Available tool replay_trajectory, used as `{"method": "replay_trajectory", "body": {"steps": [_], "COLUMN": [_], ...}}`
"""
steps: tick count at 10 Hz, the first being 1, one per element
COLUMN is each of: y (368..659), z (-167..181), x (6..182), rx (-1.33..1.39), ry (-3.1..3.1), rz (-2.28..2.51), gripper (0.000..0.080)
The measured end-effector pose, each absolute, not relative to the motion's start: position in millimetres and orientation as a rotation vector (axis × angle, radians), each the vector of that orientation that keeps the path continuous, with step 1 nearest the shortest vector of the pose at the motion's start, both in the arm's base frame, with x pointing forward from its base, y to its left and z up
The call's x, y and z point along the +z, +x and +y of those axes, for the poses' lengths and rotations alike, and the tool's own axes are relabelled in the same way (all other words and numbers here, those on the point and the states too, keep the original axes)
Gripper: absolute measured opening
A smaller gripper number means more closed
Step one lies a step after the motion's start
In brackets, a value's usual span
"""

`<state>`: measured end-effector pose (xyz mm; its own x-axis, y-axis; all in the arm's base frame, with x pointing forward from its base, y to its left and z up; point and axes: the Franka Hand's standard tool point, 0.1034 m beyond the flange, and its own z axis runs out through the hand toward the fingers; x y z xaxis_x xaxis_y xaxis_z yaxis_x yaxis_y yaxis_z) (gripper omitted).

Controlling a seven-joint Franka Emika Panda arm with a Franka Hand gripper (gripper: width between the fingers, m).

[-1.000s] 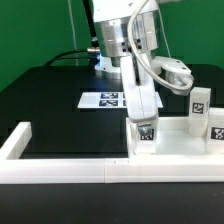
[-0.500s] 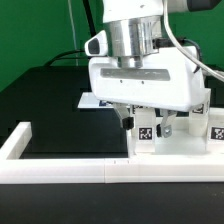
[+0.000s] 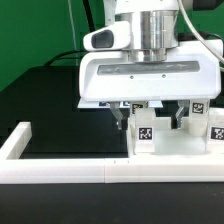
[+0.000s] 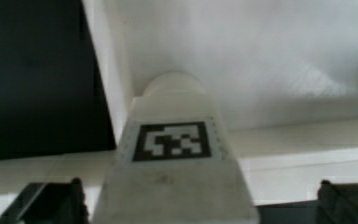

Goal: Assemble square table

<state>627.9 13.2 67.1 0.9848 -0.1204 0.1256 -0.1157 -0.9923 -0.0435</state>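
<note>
Swinging round since a second ago, the gripper (image 3: 154, 112) is now facing us broadside, its dark fingers (image 3: 122, 113) spreading wide on either side of the upright leg block (image 3: 145, 131) and gripping nothing. That smooth white tagged leg is standing in the rimmed tabletop (image 3: 172, 146), which is sitting beside the border rail (image 3: 60, 171) at the exterior view's right. From here I'm watching for a fingertip clipping the slick plastic leg and tipping it, or bumping its neighbours.

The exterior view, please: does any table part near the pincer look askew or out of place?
Nothing stands out. The tagged leg block stands upright on the square table top beneath the open pincer, and another leg block stands upright toward the exterior view's right.
</note>
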Motion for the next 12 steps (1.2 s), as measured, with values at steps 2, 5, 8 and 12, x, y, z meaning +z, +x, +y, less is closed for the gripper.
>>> {"method": "replay_trajectory", "body": {"steps": [2,5,8,12], "y": [628,628,626,626], "z": [13,8,8,1], "x": [66.7,66.6,64.7,64.4], "rx": [-0.197,-0.189,-0.09,0.007], "ry": [-3.087,-3.03,-2.709,-2.256], "rz": [0.23,0.574,1.447,1.972], "gripper": [0.0427,0.0289,0.0289,0.029]}}
